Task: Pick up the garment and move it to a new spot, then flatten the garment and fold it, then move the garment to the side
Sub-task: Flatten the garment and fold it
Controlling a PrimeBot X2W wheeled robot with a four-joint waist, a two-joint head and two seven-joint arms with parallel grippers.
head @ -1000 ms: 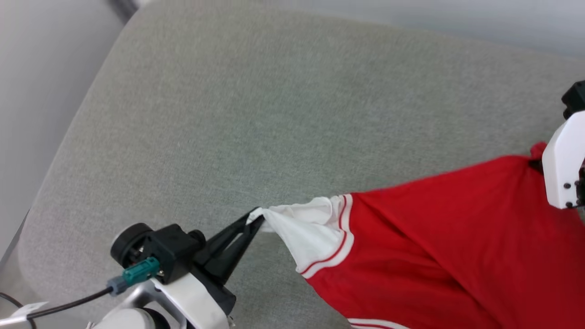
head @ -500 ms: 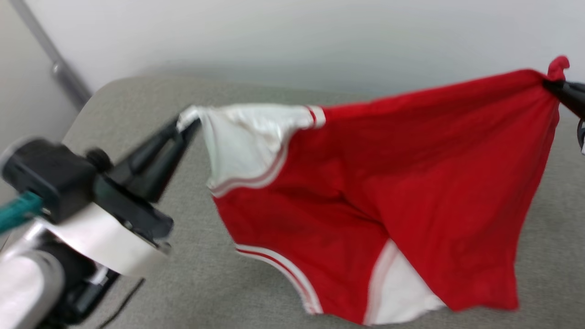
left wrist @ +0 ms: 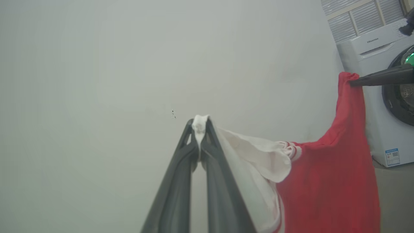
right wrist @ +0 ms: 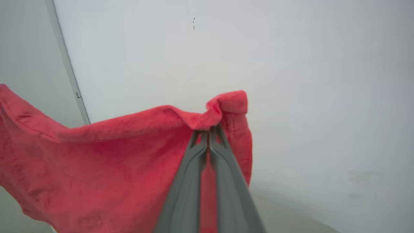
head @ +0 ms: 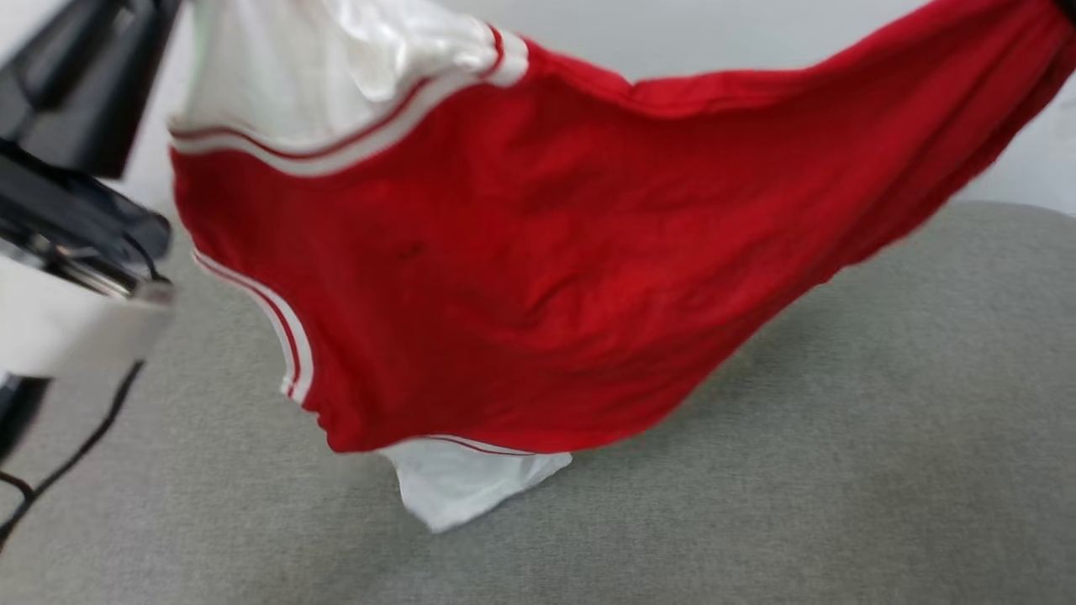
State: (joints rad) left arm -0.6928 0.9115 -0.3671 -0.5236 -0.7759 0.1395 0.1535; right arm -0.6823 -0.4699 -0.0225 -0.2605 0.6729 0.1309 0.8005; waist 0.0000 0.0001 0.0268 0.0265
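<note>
The garment (head: 521,277) has lifted off the grey cushion (head: 841,470) where it lay a second ago; you hold it spread above the cushion, one limp white sleeve (head: 471,491) grazing or nearly grazing it. Your left gripper (left wrist: 200,124) pinches the other sleeve (left wrist: 258,152), your right gripper (right wrist: 209,131) clamps a soft red corner: ready to carry.

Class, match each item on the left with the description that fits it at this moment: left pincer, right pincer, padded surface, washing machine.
1 left pincer
2 right pincer
3 padded surface
4 washing machine

A grey, under the hanging garment
B white, with a dark round door
C shut on red cloth
D shut on white cloth

Pairs: 1-D, 2-C, 3-A, 4-B
</note>
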